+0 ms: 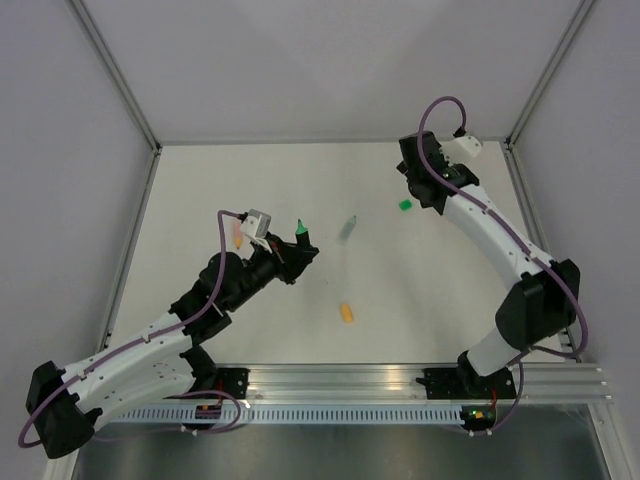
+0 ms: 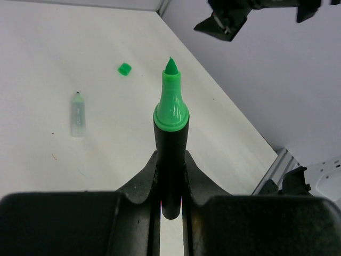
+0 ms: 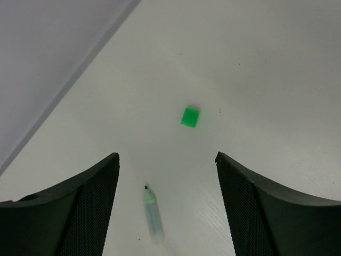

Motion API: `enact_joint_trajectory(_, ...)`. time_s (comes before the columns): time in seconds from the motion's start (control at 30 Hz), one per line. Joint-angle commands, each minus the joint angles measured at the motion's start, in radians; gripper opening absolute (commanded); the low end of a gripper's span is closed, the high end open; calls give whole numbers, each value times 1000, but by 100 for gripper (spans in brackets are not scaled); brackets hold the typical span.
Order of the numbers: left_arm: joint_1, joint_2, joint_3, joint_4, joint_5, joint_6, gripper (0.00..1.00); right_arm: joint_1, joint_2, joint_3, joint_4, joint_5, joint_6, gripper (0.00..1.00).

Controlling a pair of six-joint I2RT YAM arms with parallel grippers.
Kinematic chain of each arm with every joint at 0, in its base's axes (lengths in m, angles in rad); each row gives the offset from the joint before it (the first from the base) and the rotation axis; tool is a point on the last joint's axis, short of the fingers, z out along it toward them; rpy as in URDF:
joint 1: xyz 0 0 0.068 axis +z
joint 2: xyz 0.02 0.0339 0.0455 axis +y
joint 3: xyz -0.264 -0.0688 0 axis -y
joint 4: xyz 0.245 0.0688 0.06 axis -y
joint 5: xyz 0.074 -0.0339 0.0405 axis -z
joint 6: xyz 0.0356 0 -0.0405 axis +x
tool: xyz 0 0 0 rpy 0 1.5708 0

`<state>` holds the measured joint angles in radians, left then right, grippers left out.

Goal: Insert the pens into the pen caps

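My left gripper (image 1: 296, 252) is shut on the black-barrelled pen (image 1: 300, 233), held above the table with its green tip pointing away. The wrist view shows its barrel clamped between the jaws (image 2: 170, 133). The bright green cap (image 1: 405, 204) lies on the table just below my right gripper (image 1: 418, 186), which is open and empty above it (image 3: 167, 160). The cap shows between and beyond the fingers (image 3: 189, 117). The orange-yellow cap (image 1: 346, 314) lies near the table's middle front. A pale pink-orange pen (image 1: 237, 236) lies partly hidden by my left wrist.
A pale greenish translucent marker (image 1: 348, 228) lies between the two grippers, also in the left wrist view (image 2: 78, 114) and the right wrist view (image 3: 153, 216). Grey walls enclose the table on three sides. An aluminium rail (image 1: 400, 380) runs along the front.
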<state>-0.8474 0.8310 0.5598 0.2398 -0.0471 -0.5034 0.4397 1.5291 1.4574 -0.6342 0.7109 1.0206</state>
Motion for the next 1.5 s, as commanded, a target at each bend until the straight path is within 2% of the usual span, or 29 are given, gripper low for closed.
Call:
enact_joint_trajectory(0.0,2,-35,-20,-14,-88,39,2,-81,119,104,-142,-92,84,79)
enact_joint_trajectory(0.3,2,-33,-18,-17,-83,29,2,-220,445,248,-136,-355,59,66)
enact_joint_trajectory(0.5,1,-29,-15,-19,-89,32,2,-229,591,340,-174,-373,52,63)
enact_joint_trajectory(0.9,1,-20,-11,-20,-86,35,2,-240,724,428,-199,-387,50,62)
enact_joint_trajectory(1.47,1,-33,-12,-23,-82,35,2,-248,807,483,-219,-412,46,61)
